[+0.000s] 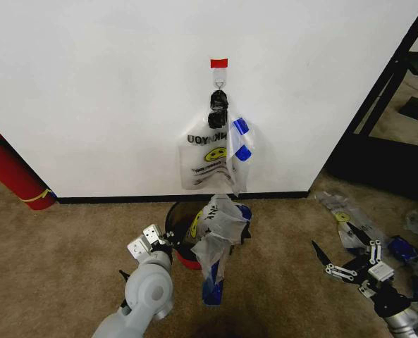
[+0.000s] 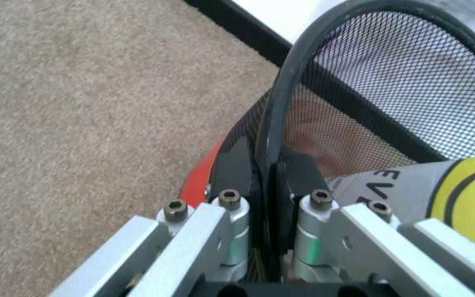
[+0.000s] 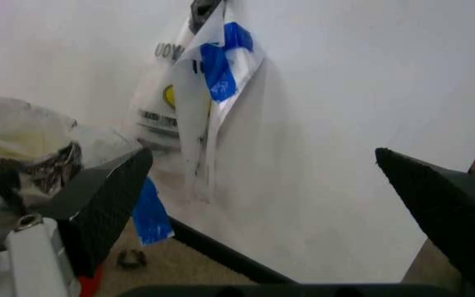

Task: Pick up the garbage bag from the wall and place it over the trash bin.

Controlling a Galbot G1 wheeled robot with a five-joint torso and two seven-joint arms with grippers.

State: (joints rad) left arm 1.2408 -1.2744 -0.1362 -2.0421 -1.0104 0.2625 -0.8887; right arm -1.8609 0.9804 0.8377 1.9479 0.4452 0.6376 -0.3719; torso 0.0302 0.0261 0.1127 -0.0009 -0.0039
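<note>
Floor: tan short-pile carpet (image 1: 60,267), running up to the wall.
Wall (image 1: 96,84): plain white, black baseboard (image 1: 124,199); red tape strip (image 1: 218,63) above a metal hook (image 1: 219,86). A dark doorway frame (image 1: 385,91) stands at the right.
Garbage bag (image 1: 212,158): translucent, yellow smiley, blue patches; hangs from the hook, flat against the wall.
Trash bin (image 1: 175,220): black mesh, red base band, on the carpet just below the hanging bag; a second like bag (image 1: 219,236) is draped over it and spills down its front.
Left gripper (image 1: 168,243): jaws clenched on the bin's rim.
Right gripper (image 1: 342,262): low at the right, well apart from the bin, jaws spread and holding nothing.
Red fire extinguisher (image 1: 11,172): leaning at the far left.
More smiley bags (image 1: 346,218): lying on the carpet at the right.
</note>
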